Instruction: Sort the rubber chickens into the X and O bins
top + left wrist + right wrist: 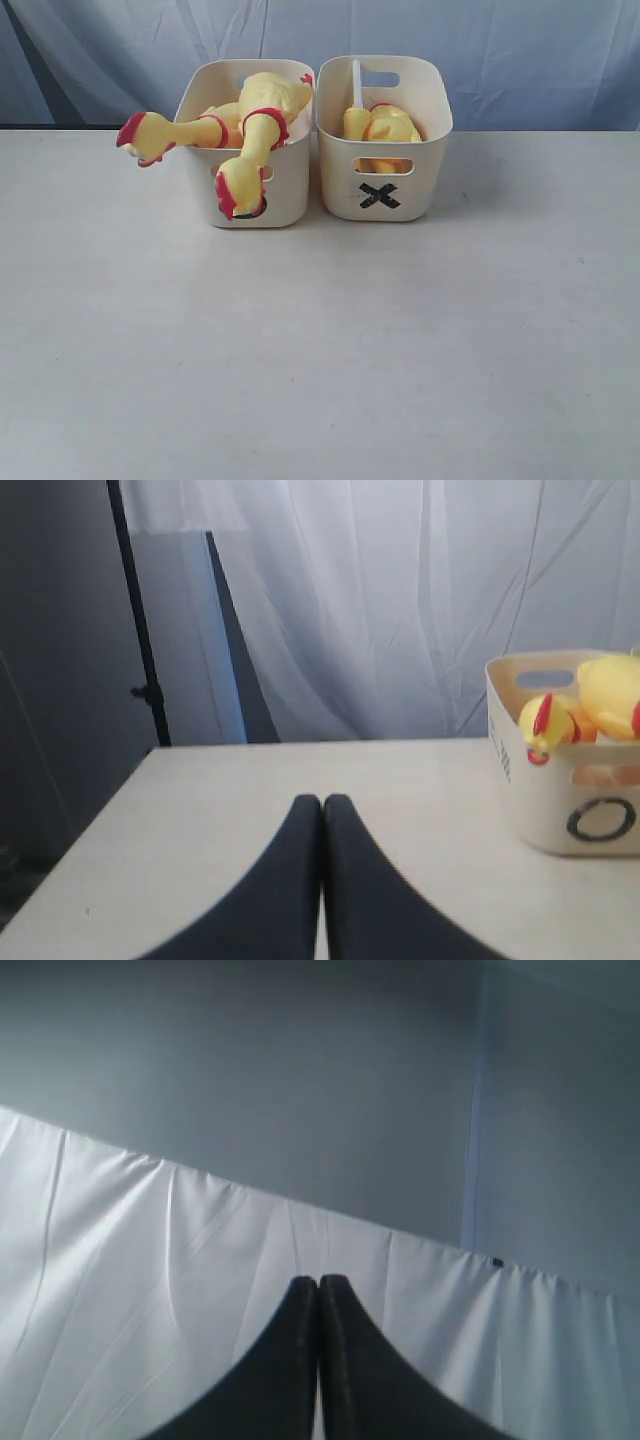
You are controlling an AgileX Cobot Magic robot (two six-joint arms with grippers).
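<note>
You have both tools empty: the left gripper (322,812) shows its two black fingers pressed flat together over the pale table (200,810), pinching nothing; the right gripper (319,1292) is pressed together the same way, with only a white curtain (150,1260) in front of it. Neither arm appears in the exterior view. There the O bin (285,190) and the X bin (425,170) stand side by side, at most a thin gap between them, towards the far edge of the table. In the O bin, one rubber chicken (150,135) pokes its head out past the bin's outer side; a second chicken (262,125) drapes its neck over the front rim, its head covering most of the black O. In the X bin, smaller chickens (392,127) lie inside, a white stick (357,80) rising above them; how many, you cannot tell
</note>
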